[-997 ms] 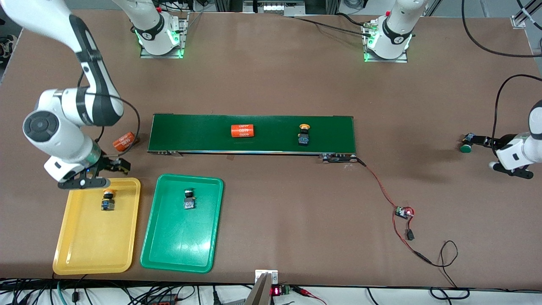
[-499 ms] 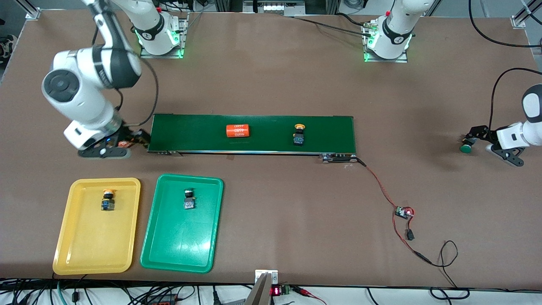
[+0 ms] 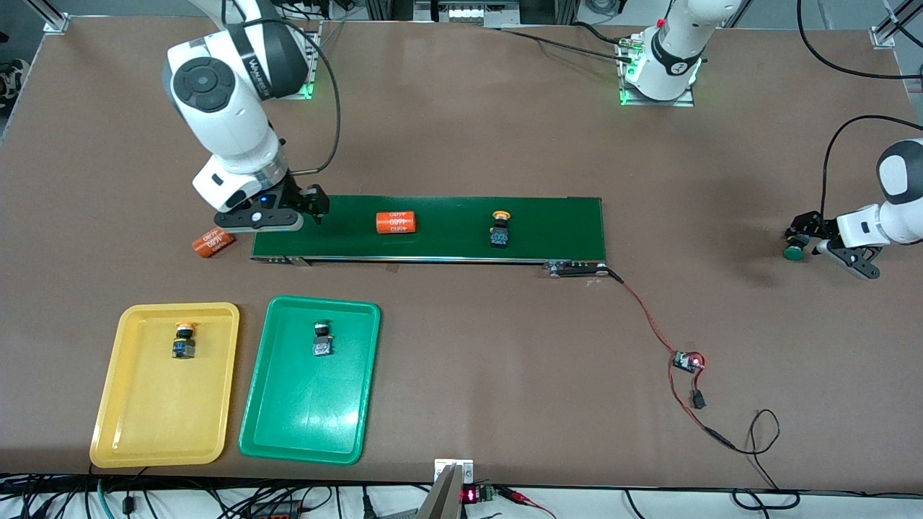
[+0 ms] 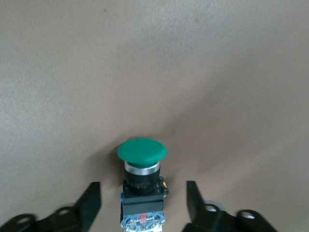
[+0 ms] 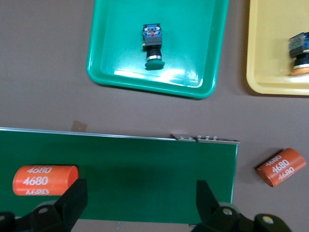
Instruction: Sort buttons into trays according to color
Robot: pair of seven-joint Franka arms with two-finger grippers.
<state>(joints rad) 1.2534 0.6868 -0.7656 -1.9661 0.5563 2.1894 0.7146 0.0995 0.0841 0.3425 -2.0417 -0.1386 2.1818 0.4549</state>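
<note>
The brown desk (image 3: 461, 130) carried a long dark green belt (image 3: 447, 249), and nearer the front camera lay 2 shallow plastic trays side by side: a yellow tray (image 3: 144, 425) at the right arm's end and a green tray (image 3: 296, 425) just beside it. 1 yellow-capped push-button switch (image 3: 184, 341) lay in the yellow tray and 1 green-capped push-button switch (image 3: 321, 339) in the green tray. A second yellow-capped switch (image 3: 499, 229) sat on the belt, with an orange cylinder printed "4680" (image 3: 396, 222) on the belt toward the right arm's end. Another orange "4680" cylinder (image 3: 214, 243) lay on the desk just off that end of the belt.

The right gripper (image 3: 288, 210) hung over the belt's end with its fingers (image 5: 72, 198) spread wide and nothing between them.

The left gripper (image 3: 811, 238) was at the left arm's end of the desk, its fingers (image 4: 91, 203) straddling a second green-capped switch (image 4: 142, 183) with gaps on both sides, not touching it.
</note>
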